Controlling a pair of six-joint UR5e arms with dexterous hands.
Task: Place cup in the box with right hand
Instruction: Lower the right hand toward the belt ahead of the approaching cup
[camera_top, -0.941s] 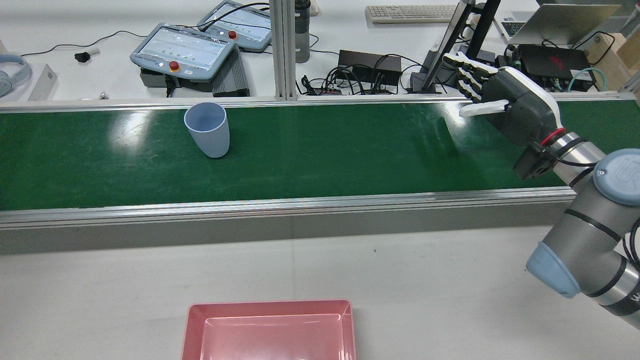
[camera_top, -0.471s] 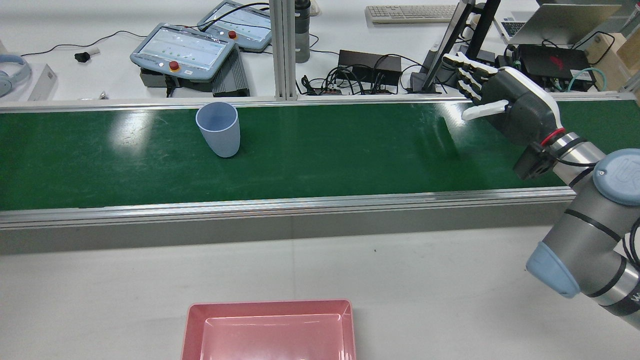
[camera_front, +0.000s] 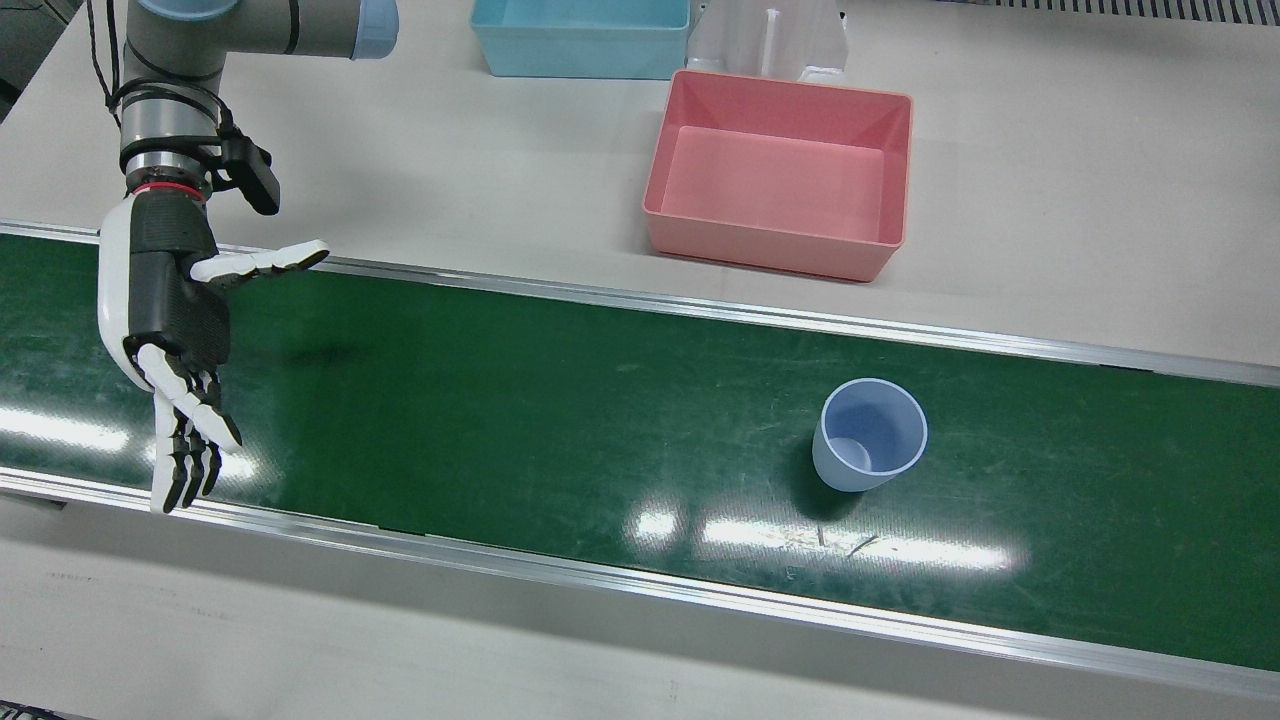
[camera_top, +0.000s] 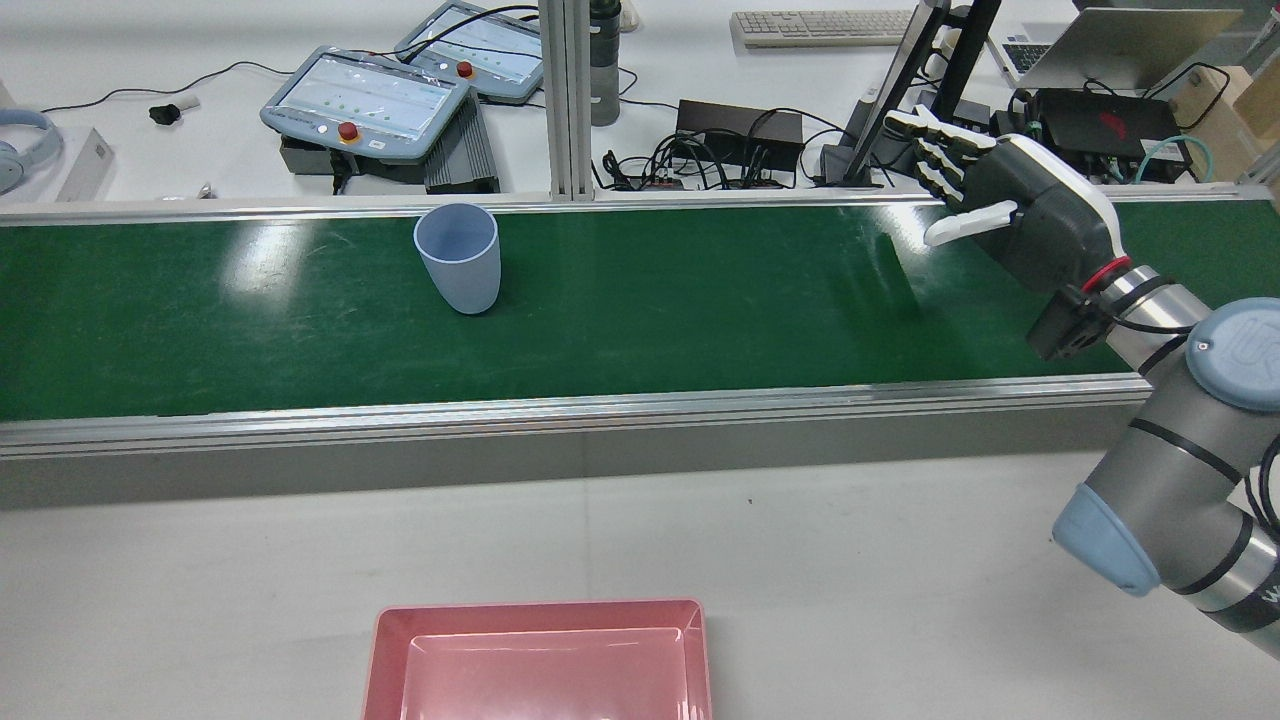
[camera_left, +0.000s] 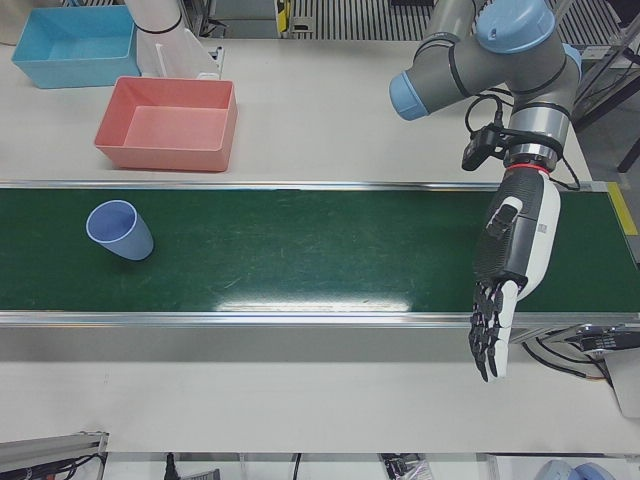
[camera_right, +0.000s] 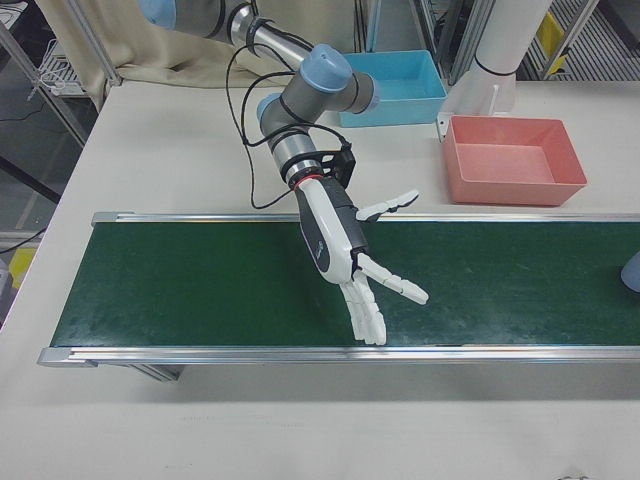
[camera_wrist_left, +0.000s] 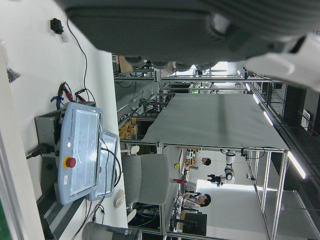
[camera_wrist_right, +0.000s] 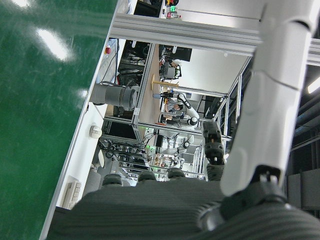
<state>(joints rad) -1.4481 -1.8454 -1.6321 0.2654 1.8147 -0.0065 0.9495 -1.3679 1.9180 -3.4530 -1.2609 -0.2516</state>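
A light blue cup (camera_top: 458, 257) stands upright on the green conveyor belt (camera_top: 700, 300). It also shows in the front view (camera_front: 868, 435), the left-front view (camera_left: 119, 230) and at the right edge of the right-front view (camera_right: 632, 272). My right hand (camera_top: 1010, 210) is open and empty, held over the belt far to the cup's right in the rear view; it also shows in the front view (camera_front: 170, 320) and the right-front view (camera_right: 345, 250). The pink box (camera_front: 780, 170) sits empty on the table beside the belt. My left hand (camera_left: 510, 270) is open and empty over the belt's other end.
A blue bin (camera_front: 580, 30) stands beyond the pink box. Aluminium rails (camera_top: 600, 410) edge the belt. Teach pendants (camera_top: 370, 100), cables and a keyboard lie on the far table behind the belt.
The cup has travelled along the belt toward my right hand, to the right in the rear view. My right hand has hardly moved and stays open.
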